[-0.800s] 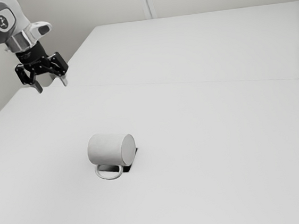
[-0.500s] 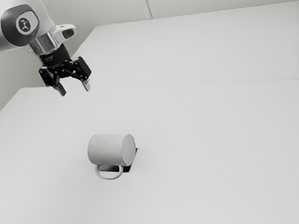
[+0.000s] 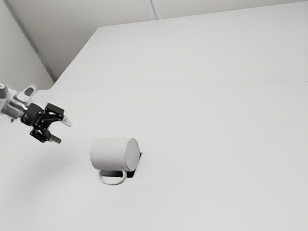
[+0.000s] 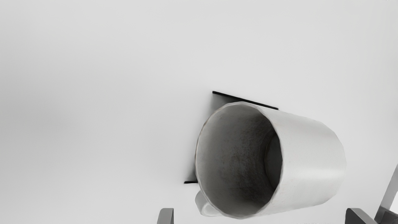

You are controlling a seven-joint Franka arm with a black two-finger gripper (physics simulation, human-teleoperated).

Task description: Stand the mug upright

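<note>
On a white table [image 3: 219, 164], ahead of and apart from an empty, wide-spread pincer [image 3: 62, 130]: a pale mug [image 3: 108, 155] on its side, with its open mouth [image 4: 239, 158] toward the pincer, its base [image 3: 132, 153] away and its handle [image 3: 113, 184] low at one flank. Probably ceramic, stiff, fairly light, slick and chippable if knocked. Best gripped, by its look, across the round wall [image 4: 311, 158] near the mouth, clear of the handle, firmly enough for tipping without a slip.

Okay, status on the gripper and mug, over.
Gripper open, clear of mug. Mug on its side on table, not yet upright. No obstacle seen between them.
</note>
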